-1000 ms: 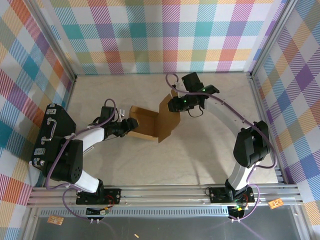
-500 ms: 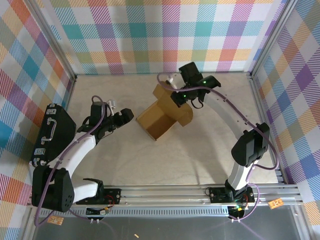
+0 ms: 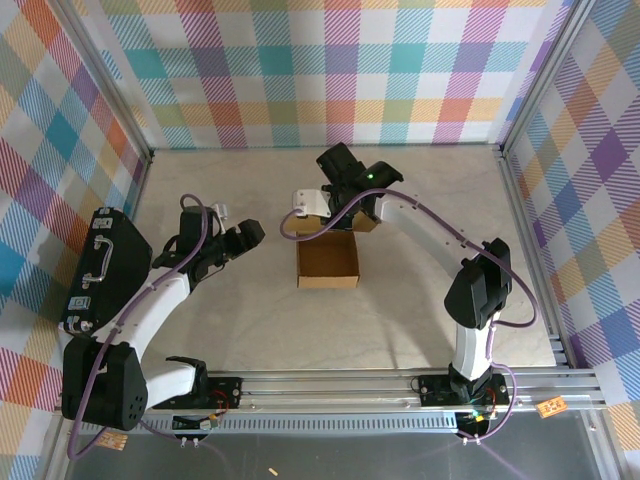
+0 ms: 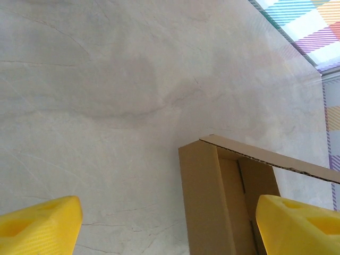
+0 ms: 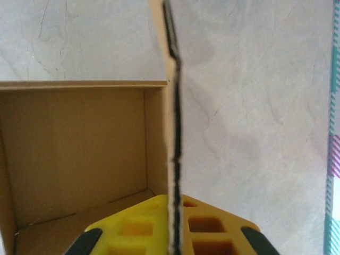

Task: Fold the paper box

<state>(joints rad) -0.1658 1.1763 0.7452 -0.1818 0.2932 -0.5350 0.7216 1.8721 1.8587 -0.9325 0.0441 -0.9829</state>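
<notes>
The paper box (image 3: 328,262) is a brown cardboard tray lying open side up at the middle of the table. Its lid flap (image 5: 172,79) stands upright, seen edge-on in the right wrist view. My right gripper (image 3: 345,205) hangs over the box's far side and is shut on that flap, which runs between the yellow fingers (image 5: 133,228). The tray's inside (image 5: 74,143) lies to the flap's left. My left gripper (image 3: 245,236) is open and holds nothing, a short way left of the box. In the left wrist view the box's near corner (image 4: 204,202) sits just inside the right fingertip (image 4: 300,223).
A black hard case (image 3: 100,265) with a handle lies at the table's left edge beside my left arm. Plaid walls close the back and both sides. An aluminium rail (image 3: 330,385) runs along the near edge. Bare tabletop (image 3: 330,330) lies in front of the box.
My right gripper has turned the box and swung it right and down, so the tray now sits square on the table. My left gripper has let go, opened and drawn back to the left.
</notes>
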